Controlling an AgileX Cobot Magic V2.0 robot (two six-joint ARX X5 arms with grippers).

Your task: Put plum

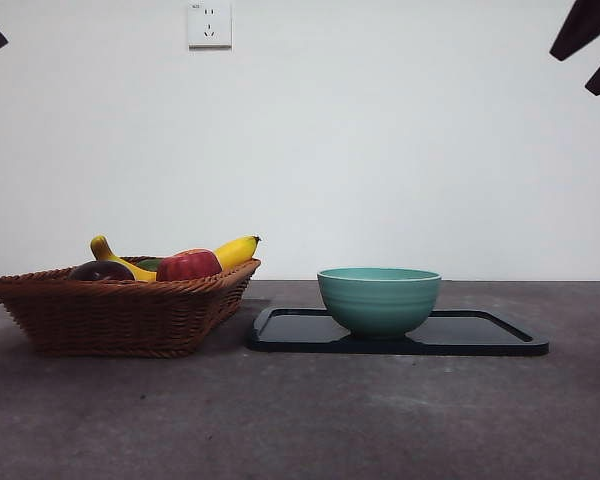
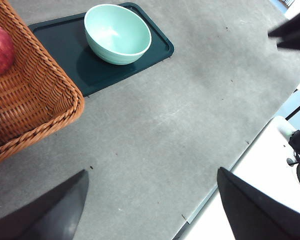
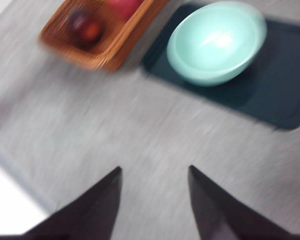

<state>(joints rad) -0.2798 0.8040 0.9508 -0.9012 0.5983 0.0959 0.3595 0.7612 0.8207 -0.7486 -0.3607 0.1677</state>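
Plum in basket, both arms high and empty
Glossy, round, dark maroon plum [image 1: 100, 271] lies in the brown wicker basket [image 1: 120, 315] beside a red apple [image 1: 189, 265]; looks firm and slippery, best pinched across its widest girth; left gripper [image 2: 150, 210] spread wide, right gripper [image 3: 155, 200] parted

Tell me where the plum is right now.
In the front view the plum sits in the wicker basket at the table's left, just left of the red apple and below the banana.

Right wrist view blurred, perhaps motion.
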